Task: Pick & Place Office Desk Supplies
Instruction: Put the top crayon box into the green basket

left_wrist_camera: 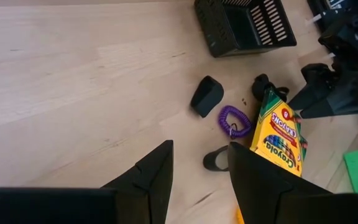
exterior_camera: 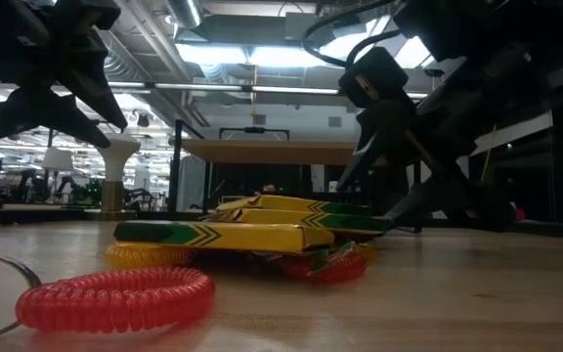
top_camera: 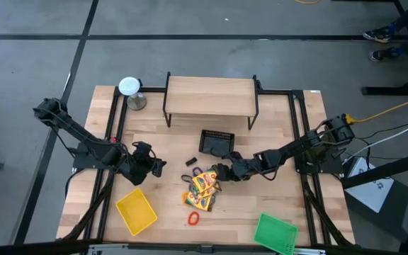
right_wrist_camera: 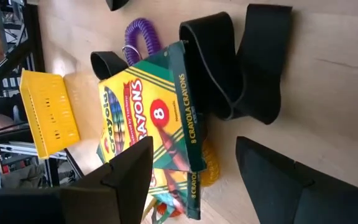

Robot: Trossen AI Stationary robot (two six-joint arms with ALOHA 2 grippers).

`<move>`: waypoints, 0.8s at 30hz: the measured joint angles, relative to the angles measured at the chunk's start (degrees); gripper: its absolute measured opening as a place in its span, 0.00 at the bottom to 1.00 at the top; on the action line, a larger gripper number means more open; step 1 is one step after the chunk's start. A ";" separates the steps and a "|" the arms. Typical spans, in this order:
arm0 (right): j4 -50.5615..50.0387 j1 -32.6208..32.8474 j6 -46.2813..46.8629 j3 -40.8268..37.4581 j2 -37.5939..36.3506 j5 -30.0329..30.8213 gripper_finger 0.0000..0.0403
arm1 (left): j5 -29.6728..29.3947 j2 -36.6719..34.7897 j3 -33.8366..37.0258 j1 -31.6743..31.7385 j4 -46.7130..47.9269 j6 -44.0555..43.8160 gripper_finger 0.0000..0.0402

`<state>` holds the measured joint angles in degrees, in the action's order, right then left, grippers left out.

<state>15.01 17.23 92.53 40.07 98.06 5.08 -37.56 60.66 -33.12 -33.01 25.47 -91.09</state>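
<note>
I have the right gripper (top_camera: 223,171) low at the pile in the middle of the table, fingers spread and holding nothing. The top crayon box (right_wrist_camera: 151,112) lies directly in front of it, with one edge between my fingers and its long axis across the opening; a curled black strap lies just beside that edge. I judge this arm is the nearer one for the box. The left gripper (top_camera: 147,161), also spread and empty, hangs farther off, near the yellow tray (top_camera: 136,211), pointing toward the purple ring (left_wrist_camera: 235,119).
</note>
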 joint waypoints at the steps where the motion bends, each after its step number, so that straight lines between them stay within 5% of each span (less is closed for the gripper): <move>1: -0.01 -0.02 0.00 0.00 0.00 0.02 0.57 | -0.06 0.00 0.00 0.00 0.00 -0.22 0.37; 18: 8.34 -0.57 1.47 2.81 7.63 -1.41 0.57 | -0.19 0.02 -0.04 0.00 -0.49 -0.30 0.37; 21: 7.01 -0.63 1.53 3.17 7.67 -0.58 0.50 | -0.17 0.02 -0.04 0.00 -0.48 -0.30 0.37; 24: 7.18 -0.63 1.55 3.21 7.67 -0.35 0.32 | -0.17 0.02 -0.04 0.00 -0.46 -0.26 0.37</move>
<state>22.20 16.60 94.08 43.28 105.73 4.73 -37.74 60.69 -33.17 -33.01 25.02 -91.35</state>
